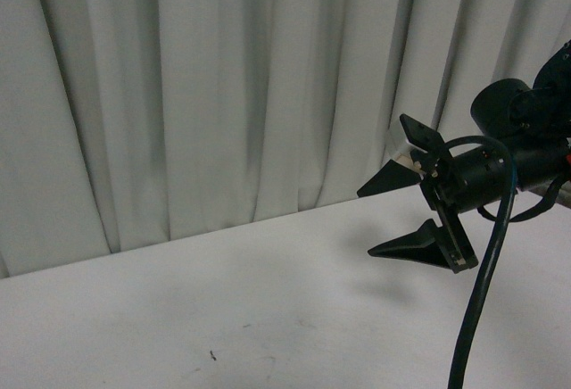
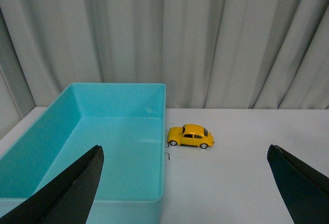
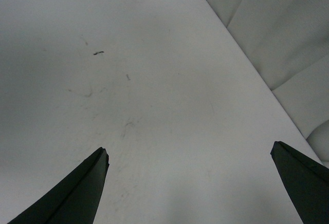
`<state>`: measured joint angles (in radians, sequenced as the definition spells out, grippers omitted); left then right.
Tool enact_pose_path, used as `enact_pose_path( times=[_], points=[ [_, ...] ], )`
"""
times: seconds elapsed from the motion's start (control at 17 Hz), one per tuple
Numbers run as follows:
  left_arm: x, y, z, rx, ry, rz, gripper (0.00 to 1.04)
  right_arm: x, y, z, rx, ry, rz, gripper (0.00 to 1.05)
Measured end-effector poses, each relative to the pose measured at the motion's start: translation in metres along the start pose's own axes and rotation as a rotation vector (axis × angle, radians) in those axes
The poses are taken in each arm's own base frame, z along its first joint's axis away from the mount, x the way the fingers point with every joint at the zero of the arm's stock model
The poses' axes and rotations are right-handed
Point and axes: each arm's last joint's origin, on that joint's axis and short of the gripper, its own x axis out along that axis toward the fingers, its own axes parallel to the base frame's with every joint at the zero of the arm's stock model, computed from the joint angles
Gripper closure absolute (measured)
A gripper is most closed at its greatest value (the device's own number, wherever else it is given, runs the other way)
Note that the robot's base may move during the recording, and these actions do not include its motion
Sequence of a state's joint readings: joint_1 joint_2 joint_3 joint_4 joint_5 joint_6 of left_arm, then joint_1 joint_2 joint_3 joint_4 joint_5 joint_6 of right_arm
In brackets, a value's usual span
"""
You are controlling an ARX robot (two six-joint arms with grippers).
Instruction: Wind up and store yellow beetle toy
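The yellow beetle toy [image 2: 190, 136] sits just beside a teal bin [image 2: 118, 99].
The left gripper [image 2: 185, 148], and the right gripper [image 1: 365, 222] at the table's [image 1: 178, 318] right, are spread wide, holding nothing.

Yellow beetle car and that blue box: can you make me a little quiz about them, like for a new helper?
1. True or false: the yellow beetle toy is inside the turquoise bin.
2. Pick one. The right end effector is: A) open and holding nothing, B) shut on the toy, C) shut on a cup.
3. Fill the gap: the toy stands on its ____.

Key:
1. False. It stands on the white table, just beside the bin.
2. A.
3. Wheels.
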<state>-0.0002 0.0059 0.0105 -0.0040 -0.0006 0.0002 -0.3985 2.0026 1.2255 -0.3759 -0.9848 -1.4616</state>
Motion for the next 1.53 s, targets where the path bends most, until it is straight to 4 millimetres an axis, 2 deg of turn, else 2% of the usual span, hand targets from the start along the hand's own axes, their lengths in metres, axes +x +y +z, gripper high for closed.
enact_pose_path(
  times=[0.12,0.18,0.24,0.29,0.41,0.47,0.53,0.59,0.65,0.71,0.88,1.0,1.41,1.47,1.53],
  points=[
    [0.000,0.000,0.000,0.000,0.000,0.000,0.07,-0.002,0.006,0.013,-0.038,-0.002,-0.041,0.08],
    [0.000,0.000,0.000,0.000,0.000,-0.001,0.07,0.006,0.014,0.022,-0.122,0.155,-0.277,0.18],
    [0.000,0.000,0.000,0.000,0.000,0.000,0.07,0.014,0.041,0.032,-0.035,0.195,-0.487,0.29],
    [0.000,0.000,0.000,0.000,0.000,0.001,0.07,0.017,0.075,0.044,0.125,0.127,-0.692,0.42],
    [0.000,0.000,0.000,0.000,0.000,0.000,0.07,-0.006,0.117,0.074,0.359,-0.161,-0.967,0.65],
    [0.000,0.000,0.000,0.000,0.000,0.000,0.07,-0.015,0.135,0.085,0.431,-0.257,-1.006,0.76],
    [0.000,0.000,0.000,0.000,0.000,0.000,0.07,-0.018,0.157,0.087,0.502,-0.273,-0.989,0.87],
    [0.000,0.000,0.000,0.000,0.000,-0.001,0.07,-0.017,0.180,0.084,0.562,-0.241,-0.959,0.97],
    [0.000,0.000,0.000,0.000,0.000,0.000,0.07,-0.017,0.202,0.084,0.598,-0.212,-0.941,1.03],
    [0.000,0.000,0.000,0.000,0.000,0.000,0.07,-0.025,0.220,0.086,0.603,-0.218,-0.925,1.03],
    [0.000,0.000,0.000,0.000,0.000,0.000,0.07,-0.057,0.254,0.096,0.602,-0.252,-0.953,1.03],
    [0.000,0.000,0.000,0.000,0.000,0.000,0.07,-0.068,0.267,0.099,0.573,-0.309,-0.974,1.03],
    [0.000,0.000,0.000,0.000,0.000,0.000,0.07,-0.068,0.267,0.100,0.571,-0.316,-0.977,1.03],
    [0.000,0.000,0.000,0.000,0.000,0.000,0.07,-0.068,0.267,0.100,0.571,-0.316,-0.977,0.97],
    [0.000,0.000,0.000,0.000,0.000,0.000,0.07,-0.068,0.267,0.100,0.571,-0.316,-0.977,0.84]
  ],
)
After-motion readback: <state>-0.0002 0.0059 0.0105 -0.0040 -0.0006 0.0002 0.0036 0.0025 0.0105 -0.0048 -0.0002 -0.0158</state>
